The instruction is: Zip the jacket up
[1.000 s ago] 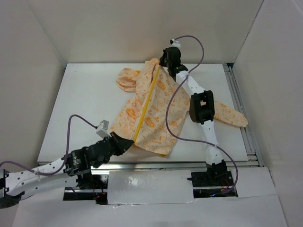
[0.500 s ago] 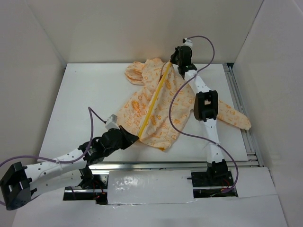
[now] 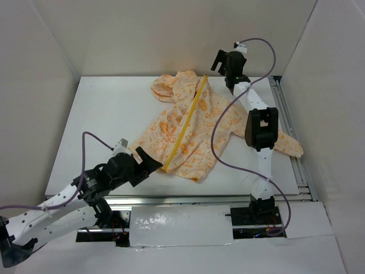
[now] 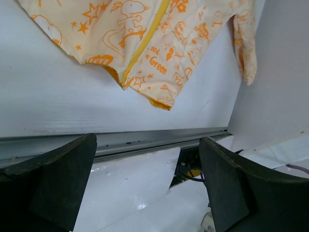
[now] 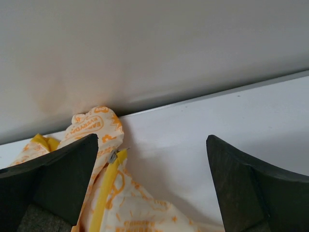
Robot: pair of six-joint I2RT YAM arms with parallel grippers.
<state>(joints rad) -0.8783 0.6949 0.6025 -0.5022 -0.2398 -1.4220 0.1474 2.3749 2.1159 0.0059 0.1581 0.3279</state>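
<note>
The jacket (image 3: 197, 123) lies flat on the white table, cream with orange print. Its yellow zipper strip (image 3: 185, 125) runs in a straight line from the hem to the collar. My left gripper (image 3: 153, 161) hovers just off the hem's near-left corner, open and empty. In the left wrist view the hem and zipper end (image 4: 126, 77) lie beyond the open left gripper (image 4: 147, 145). My right gripper (image 3: 218, 61) hangs open by the back wall, right of the collar. The metal zipper pull (image 5: 113, 155) sits at the strip's top, near the left finger of the right gripper (image 5: 152, 145).
A metal rail (image 4: 145, 140) runs along the table's near edge. The back wall (image 5: 145, 48) stands close behind the collar. One sleeve (image 3: 285, 142) stretches toward the right-hand rail, passing under the right arm. Purple cables loop over both arms.
Both grippers have opened and let go of the jacket. The left one barely moved; the right one rose a little and moved right along the back wall.
</note>
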